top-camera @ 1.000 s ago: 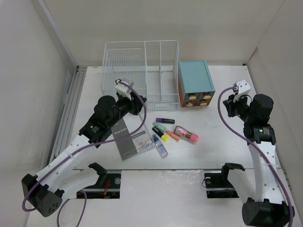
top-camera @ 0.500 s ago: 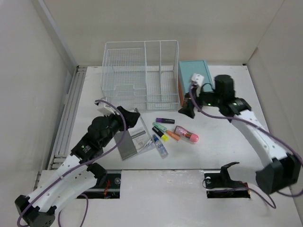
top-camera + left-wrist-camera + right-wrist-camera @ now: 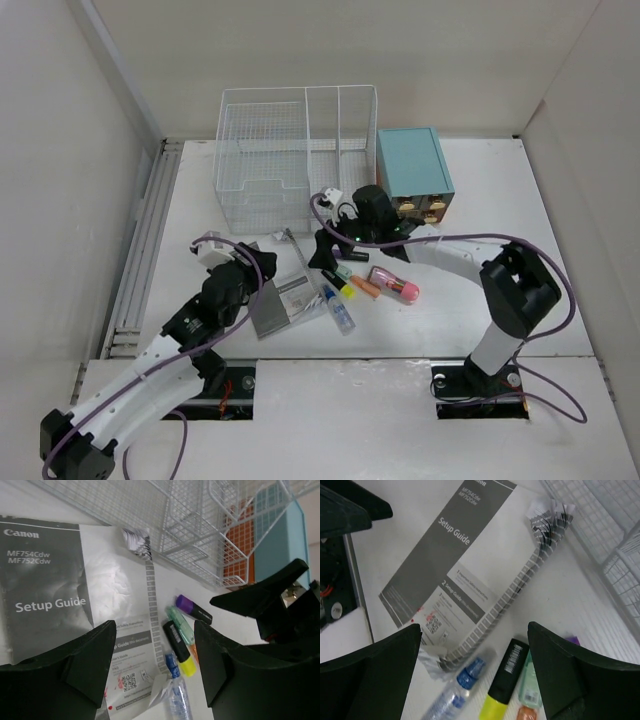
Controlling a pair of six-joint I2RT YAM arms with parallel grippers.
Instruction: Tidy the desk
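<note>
Likely the wide, empty right gripper (image 3: 472,640) should straddle the black-and-yellow plastic highlighter (image 3: 502,680) crosswise. Keep the left gripper (image 3: 152,645), part-open and empty above the grey paper setup guide (image 3: 47,590), clear.

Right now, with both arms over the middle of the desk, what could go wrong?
1. The left gripper and right gripper, both open, hang close together over the guide; they could collide if both go down.
2. The markers lie bunched and touching, so grabbing one may scatter the others.
3. The guide lies flat, with a crumpled strip along its edge; a pinch there may tear it.
</note>
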